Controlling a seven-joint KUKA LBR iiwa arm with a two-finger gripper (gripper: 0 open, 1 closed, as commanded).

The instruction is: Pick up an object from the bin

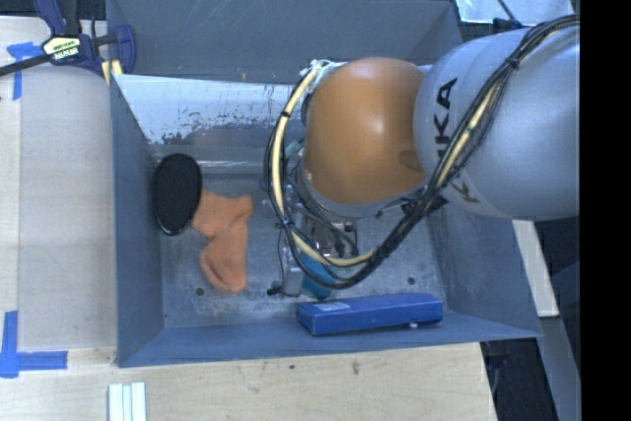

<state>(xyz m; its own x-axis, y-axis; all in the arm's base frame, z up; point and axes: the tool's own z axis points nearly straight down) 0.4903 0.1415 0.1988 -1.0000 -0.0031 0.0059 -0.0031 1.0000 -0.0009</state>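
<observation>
The grey bin holds 3 loose things that can be made out. The arm, with its orange wrist cover, hangs low over the floor just behind the long blue box, which lies flat along the near wall. The gripper sits just behind the box's left end, close to the floor. The wrist and cables hide it, so whether it is open, closed or gripping anything cannot be told.

The crumpled orange cloth lies left of the box and a little behind it, near the gripper. The black oval pad is further left and back, touching the cloth's upper edge.

The box is the likeliest target, being nearest. The risk lies in its position: it is tight to the near wall, so a descent could land on its top edge, tip it or jam it against the wall. A loose cloth fold might also snag instead.
</observation>
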